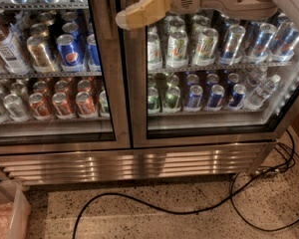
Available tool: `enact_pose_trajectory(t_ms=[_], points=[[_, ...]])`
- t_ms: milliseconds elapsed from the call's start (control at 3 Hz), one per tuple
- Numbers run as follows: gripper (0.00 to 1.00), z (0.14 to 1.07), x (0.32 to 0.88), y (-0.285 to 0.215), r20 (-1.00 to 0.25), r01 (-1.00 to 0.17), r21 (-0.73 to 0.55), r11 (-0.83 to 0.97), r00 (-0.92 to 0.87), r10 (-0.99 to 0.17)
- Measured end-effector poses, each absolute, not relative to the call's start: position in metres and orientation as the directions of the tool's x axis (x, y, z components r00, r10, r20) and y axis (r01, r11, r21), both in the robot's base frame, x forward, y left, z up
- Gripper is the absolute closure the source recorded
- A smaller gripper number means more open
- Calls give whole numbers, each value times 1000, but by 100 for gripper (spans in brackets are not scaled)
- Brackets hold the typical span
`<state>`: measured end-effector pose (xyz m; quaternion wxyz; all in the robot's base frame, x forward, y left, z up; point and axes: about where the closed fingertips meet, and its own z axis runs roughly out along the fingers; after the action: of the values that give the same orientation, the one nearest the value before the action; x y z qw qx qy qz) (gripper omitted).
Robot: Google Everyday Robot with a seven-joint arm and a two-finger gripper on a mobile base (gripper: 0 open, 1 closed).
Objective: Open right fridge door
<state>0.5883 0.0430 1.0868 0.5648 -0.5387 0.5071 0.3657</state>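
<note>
A black cable (189, 211) loops over the speckled floor (139, 225) before the fridge (139, 166), a plastic bin (10, 210) near left; the gripper (123, 19), open or closed I cannot tell, hangs at the right fridge door (137, 93).

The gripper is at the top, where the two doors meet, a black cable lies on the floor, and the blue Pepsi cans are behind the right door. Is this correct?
No. The camera view shows the blue Pepsi cans behind the left door, not the right fridge door. The gripper at the top where the doors meet and the black cable on the floor are right.
</note>
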Motion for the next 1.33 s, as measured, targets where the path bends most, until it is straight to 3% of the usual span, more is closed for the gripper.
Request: enact_pose_trajectory(t_ms=[667, 1333], points=[[0, 1069, 560, 18, -982, -966, -162, 201, 137, -133], [0, 1061, 565, 18, -998, -978, -69, 198, 66, -20]])
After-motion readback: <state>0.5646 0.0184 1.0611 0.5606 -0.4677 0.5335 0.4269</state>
